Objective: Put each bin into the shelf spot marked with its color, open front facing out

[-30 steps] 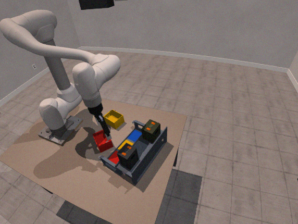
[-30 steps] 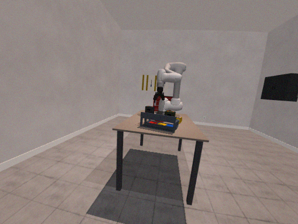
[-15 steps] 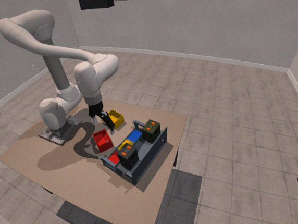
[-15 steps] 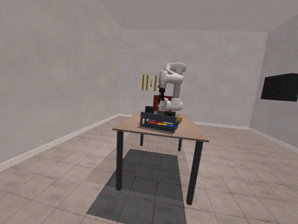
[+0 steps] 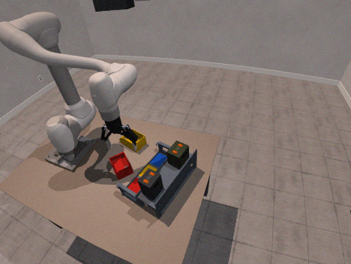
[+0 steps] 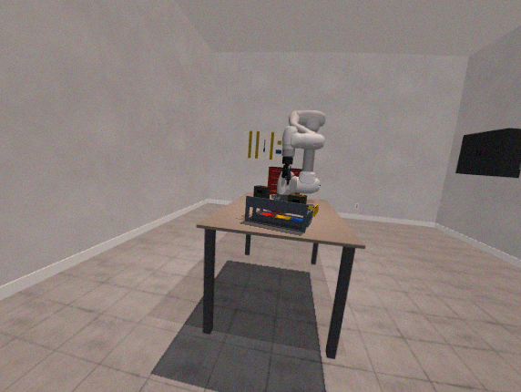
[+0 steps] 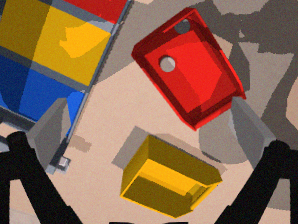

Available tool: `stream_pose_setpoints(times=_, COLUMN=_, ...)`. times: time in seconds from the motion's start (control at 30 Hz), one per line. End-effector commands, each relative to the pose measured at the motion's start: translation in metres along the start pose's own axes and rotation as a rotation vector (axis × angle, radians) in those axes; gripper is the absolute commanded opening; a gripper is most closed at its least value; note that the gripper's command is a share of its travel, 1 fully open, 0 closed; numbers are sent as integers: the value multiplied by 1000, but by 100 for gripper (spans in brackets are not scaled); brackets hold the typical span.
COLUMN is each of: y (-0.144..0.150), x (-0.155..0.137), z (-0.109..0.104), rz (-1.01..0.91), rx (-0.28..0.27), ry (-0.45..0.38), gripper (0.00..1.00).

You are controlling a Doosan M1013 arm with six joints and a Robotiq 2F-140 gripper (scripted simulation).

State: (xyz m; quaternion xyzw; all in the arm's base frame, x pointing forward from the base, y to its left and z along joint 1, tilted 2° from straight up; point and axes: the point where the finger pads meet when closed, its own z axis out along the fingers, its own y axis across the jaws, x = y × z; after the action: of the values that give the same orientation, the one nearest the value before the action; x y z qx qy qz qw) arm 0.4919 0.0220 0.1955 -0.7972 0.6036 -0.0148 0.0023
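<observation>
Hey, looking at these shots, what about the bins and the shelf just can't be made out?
- Yellow bin contents: wrist view shows only part of its inside; top view has the gripper in front.
- Shelf spots: two dark boxes cover part of the marks from the top.
- Red bin: hidden behind the shelf in the exterior view.

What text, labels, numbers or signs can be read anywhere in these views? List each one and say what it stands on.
No readable text in any view.
Dark boxes on the shelf: orange patches, no letters visible.
Wall behind the arm: yellow bars and small blue marks, too small to read as writing.
Dark wall panel: blank.
Red bin and yellow bin: no labels; shelf marks are plain color.
</observation>
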Motion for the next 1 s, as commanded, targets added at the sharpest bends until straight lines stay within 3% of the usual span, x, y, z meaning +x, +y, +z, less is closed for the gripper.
stream_pose_setpoints(times=0.0, y=4, x=-8, z=3, rz=-114, rx=2, ry=-4, gripper=100)
stream_pose_setpoints(times=0.57, y=20, x=-35, z=15, rz=-521, rx=3, ry=-3, gripper=100)
stream_pose_setpoints(times=0.97, y=24, x=-41, z=18, rz=-622, rx=4, ry=-3, gripper=100)
